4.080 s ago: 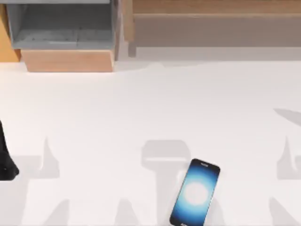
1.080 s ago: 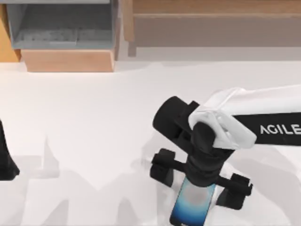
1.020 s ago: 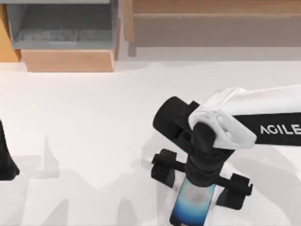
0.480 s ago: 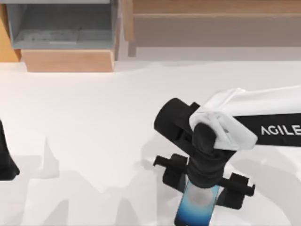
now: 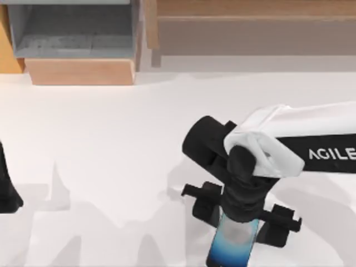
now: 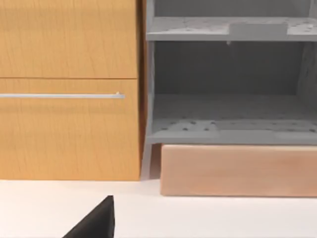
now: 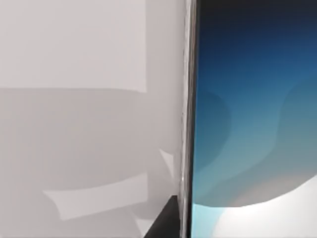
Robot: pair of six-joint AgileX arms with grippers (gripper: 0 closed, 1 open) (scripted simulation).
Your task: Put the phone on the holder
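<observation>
Lying on white table (image 5: pixel 111 144), phone (image 5: pixel 232 247)

White lettering "AGILE" marks the right arm (image 5: pixel 311 144) above the surface.

The letters run along a black band on the arm's white casing in the top view and are cut off at the picture's right edge. No other text, number or sign can be read, neither on the phone (image 5: pixel 233 245) screen nor on the wooden cabinet (image 6: pixel 69 89).
</observation>
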